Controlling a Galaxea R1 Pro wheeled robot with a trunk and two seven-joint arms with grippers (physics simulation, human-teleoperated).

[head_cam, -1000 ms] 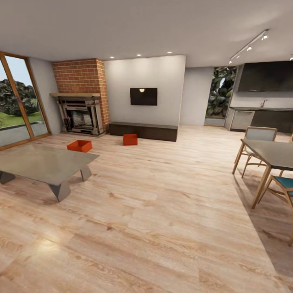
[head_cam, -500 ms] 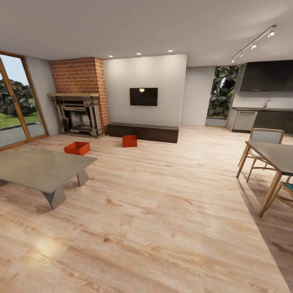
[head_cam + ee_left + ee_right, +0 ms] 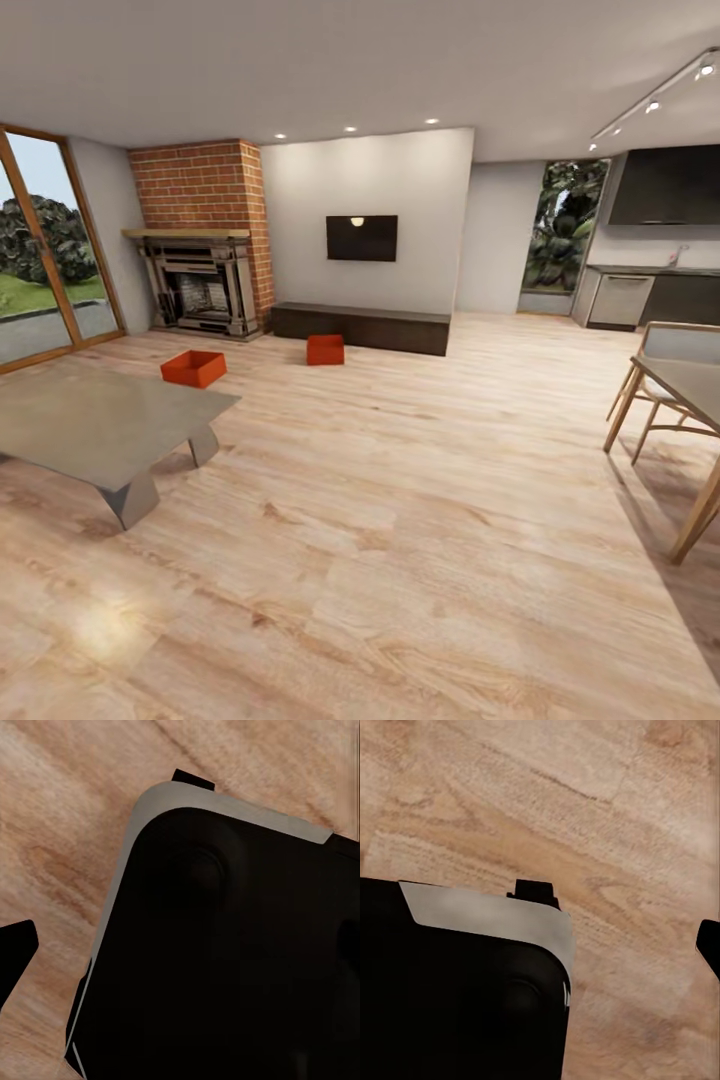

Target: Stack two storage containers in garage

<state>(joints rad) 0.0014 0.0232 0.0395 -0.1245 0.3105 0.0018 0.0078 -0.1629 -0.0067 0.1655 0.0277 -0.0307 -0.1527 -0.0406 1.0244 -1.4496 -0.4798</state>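
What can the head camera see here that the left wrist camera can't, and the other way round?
The head view takes in the whole living room: two storage containers, one beside the low grey coffee table and the other in front of the dark TV bench, plus the brick fireplace, the wall TV and a dining table at the right edge. The left wrist view looks straight down at a dark body with a pale grey rim, apparently part of the robot itself. Both show the light wood-plank flooring.
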